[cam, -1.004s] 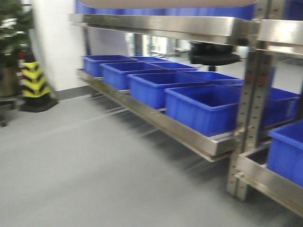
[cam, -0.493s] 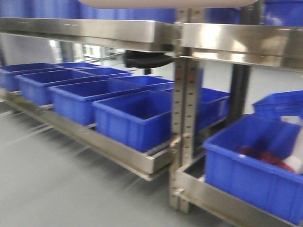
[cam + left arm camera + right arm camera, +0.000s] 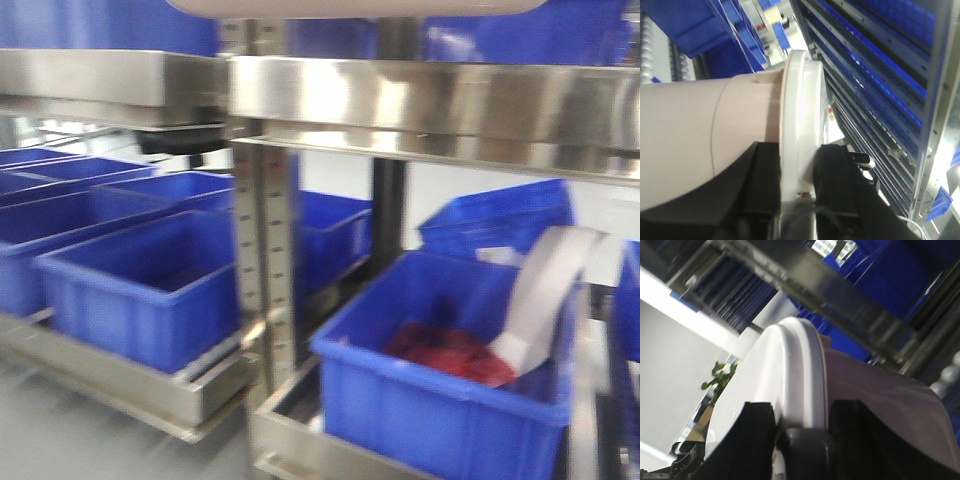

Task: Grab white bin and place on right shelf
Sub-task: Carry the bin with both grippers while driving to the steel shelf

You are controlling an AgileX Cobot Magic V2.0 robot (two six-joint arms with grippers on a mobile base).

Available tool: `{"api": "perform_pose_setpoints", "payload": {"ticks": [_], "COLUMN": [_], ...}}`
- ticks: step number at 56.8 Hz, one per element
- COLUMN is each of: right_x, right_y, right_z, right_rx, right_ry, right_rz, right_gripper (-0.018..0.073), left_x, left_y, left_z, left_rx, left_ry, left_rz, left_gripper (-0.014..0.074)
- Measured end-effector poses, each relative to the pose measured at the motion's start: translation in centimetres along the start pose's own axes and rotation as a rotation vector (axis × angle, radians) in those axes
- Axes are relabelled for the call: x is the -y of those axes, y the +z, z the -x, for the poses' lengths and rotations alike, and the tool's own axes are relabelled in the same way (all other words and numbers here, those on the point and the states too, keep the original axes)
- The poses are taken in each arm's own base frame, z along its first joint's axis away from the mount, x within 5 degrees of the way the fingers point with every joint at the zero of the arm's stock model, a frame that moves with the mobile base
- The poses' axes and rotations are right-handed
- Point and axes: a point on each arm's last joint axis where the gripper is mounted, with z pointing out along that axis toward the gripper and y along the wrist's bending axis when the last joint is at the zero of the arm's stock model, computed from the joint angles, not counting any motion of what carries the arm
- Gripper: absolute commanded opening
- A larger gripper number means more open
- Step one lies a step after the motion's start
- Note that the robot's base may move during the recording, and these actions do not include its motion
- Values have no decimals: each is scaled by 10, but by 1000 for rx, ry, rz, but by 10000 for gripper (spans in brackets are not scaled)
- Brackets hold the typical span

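M: Steel racking fills the front view, blue bins (image 3: pixel 150 290) on the lower tiers. Grippers?

K: Left gripper (image 3: pixel 799 172) is clamped across the rim of the white bin (image 3: pixel 690 125), one finger on each side of the lid edge. Right gripper (image 3: pixel 802 427) pinches the rim on its side the same way.

M: Bin position?

K: Between both grippers. Its pale edge shows at the top of the front view, above the front rail of the right shelf (image 3: pixel 430 95). Contact with the shelf: can't tell. Perforated upright (image 3: pixel 265 250) stands left of that rail. Below, one blue bin holds something red (image 3: pixel 450 352) and a white strip (image 3: pixel 540 290).
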Motion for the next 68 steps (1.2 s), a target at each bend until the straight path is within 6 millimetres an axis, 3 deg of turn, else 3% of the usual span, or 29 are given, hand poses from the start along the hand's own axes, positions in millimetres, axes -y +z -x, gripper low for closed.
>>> {"api": "perform_pose_setpoints", "payload": {"ticks": [68], "right_x": [1], "right_y": [0], "right_z": [1], "right_rx": [7], "right_ry": [0], "right_rz": [-7], "right_gripper": [69], "left_x": [0], "left_y": [1], "left_z": [-1], "left_rx": [-3], "left_ry": [0], "left_rz": [-1], "left_gripper": [-126]}}
